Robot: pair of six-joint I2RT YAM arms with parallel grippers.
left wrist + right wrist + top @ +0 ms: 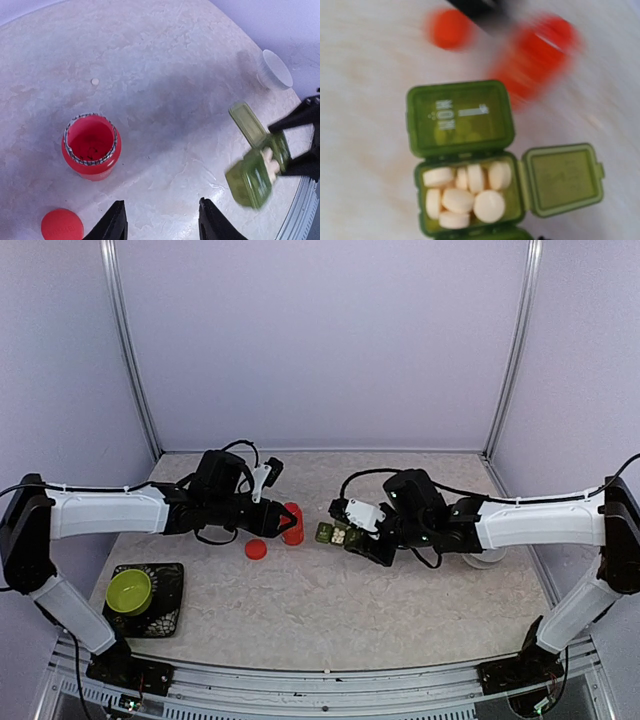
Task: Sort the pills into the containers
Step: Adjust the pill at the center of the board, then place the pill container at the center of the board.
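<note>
At the far left, a lime-green bowl point(129, 591) sits on a black tray point(166, 618) near the table's front edge. The left gripper point(161, 202) hovers low over the table with its claw spread fairly wide and nothing between the fingers. Just ahead of it stands an open red bottle point(91, 146), with its red cap point(62, 226) lying flat on the table close by. One stray pill point(95, 81) rests alone on the table beyond the bottle. Right of the bottle is the green pill box point(335, 534), pinched between the black fingers of the right gripper point(278, 152). In the left wrist view the box looks tilted. One cell is open, its lid swung out to the side, and the pills point(465, 192), round and whitish, lie heaped inside it. A white bowl point(274, 70) stands farther right, partly hidden behind the right arm in the top view.
</note>
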